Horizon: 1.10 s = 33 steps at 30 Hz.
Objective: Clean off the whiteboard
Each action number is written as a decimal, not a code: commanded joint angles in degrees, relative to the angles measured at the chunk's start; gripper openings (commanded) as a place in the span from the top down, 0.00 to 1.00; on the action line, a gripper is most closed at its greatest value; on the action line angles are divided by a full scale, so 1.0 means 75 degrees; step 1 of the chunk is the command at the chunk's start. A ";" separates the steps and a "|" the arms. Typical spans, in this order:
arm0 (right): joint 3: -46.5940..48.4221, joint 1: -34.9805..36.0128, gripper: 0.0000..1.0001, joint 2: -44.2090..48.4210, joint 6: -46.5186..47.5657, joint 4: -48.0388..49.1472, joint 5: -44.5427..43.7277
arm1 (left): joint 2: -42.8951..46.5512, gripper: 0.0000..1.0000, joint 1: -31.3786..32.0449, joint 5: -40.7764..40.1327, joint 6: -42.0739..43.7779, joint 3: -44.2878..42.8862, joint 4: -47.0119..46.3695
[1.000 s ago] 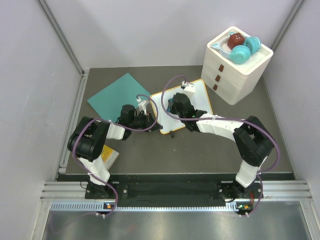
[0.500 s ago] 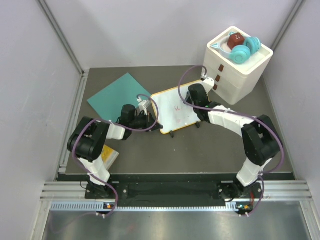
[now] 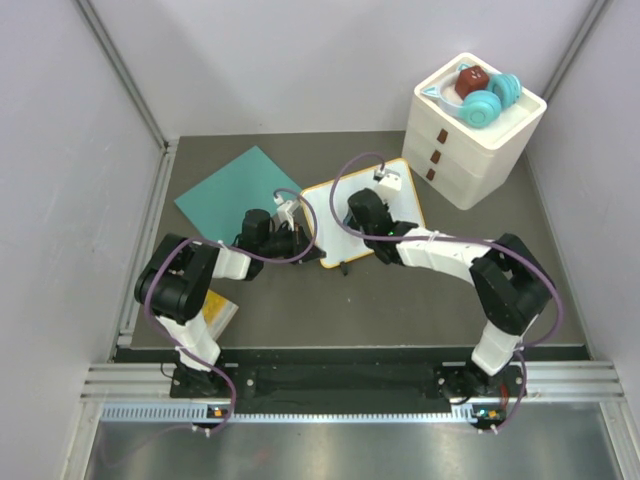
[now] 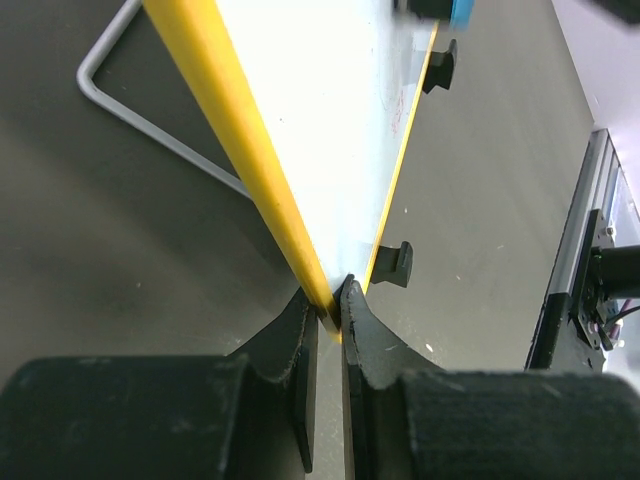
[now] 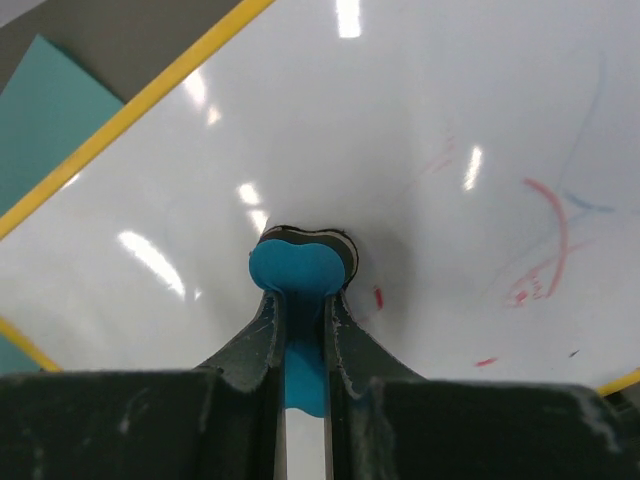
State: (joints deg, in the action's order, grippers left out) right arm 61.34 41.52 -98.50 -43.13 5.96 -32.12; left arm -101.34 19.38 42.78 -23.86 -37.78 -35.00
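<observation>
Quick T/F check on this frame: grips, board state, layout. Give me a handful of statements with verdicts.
1. The left gripper is clamped on the yellow frame of the whiteboard. True.
2. The right gripper holds nothing. False: it is shut on a blue eraser pressed against the board's surface.
3. The board is wiped fully clean. False: red marks show on it in the right wrist view.
4. The teal sheet lies on the table on the left arm's side of the whiteboard. True.
</observation>
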 commanded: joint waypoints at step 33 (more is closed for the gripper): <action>-0.0961 -0.1026 1.00 -0.0354 -0.0975 -0.0607 0.1318 | -0.0269 1.00 0.0100 -0.1791 0.1095 0.0080 0.0952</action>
State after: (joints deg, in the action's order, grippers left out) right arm 54.15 27.55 -94.61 -50.28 9.50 -22.48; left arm -101.21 19.99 41.78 -23.40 -38.06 -34.74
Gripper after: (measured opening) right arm 0.082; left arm 0.143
